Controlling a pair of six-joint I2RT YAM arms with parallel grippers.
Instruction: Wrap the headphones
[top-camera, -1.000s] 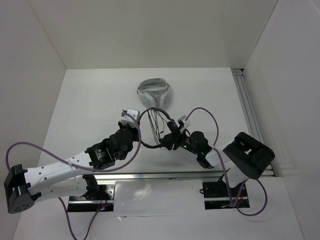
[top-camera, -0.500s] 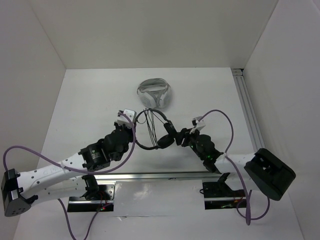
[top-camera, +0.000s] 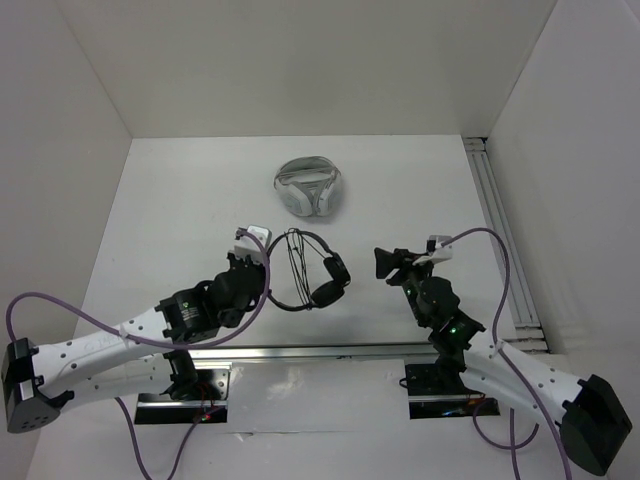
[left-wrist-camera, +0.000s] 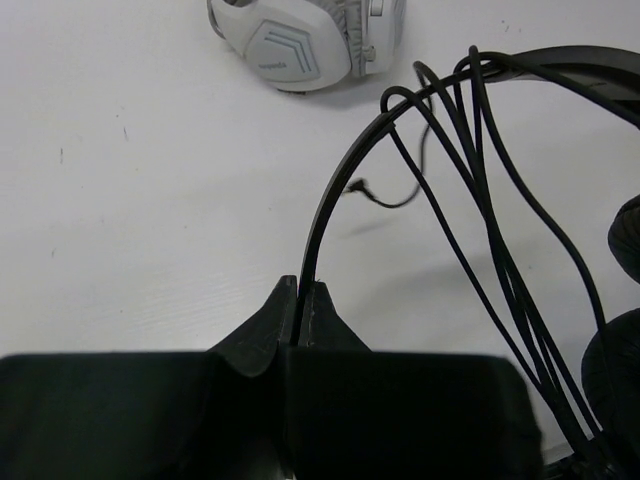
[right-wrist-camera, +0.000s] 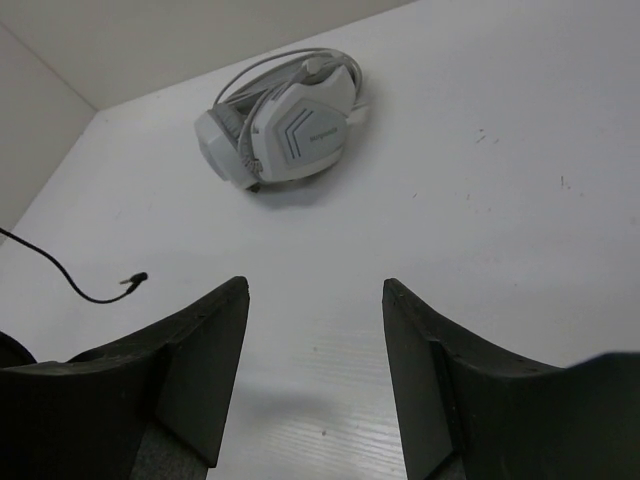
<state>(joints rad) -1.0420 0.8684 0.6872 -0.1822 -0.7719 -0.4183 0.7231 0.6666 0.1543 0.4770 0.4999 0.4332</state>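
chevron emblem on white headset (right-wrist-camera: 290, 125), small print beside it unreadable

Illumination is bright, diffuse and even in all three views; the white table (top-camera: 170, 210) and walls (top-camera: 300, 60) sit close to overexposure. Shadows are soft and faint: one beneath the headphones (left-wrist-camera: 590, 65) cable in the left wrist view, one under the white headset (right-wrist-camera: 285, 125) in the right wrist view. The right gripper (right-wrist-camera: 314, 300) renders dark and slightly soft.

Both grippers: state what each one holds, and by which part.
The left gripper is shut on the small black on-ear headphones, pinching their thin black headband. The right gripper is open, holding nothing.
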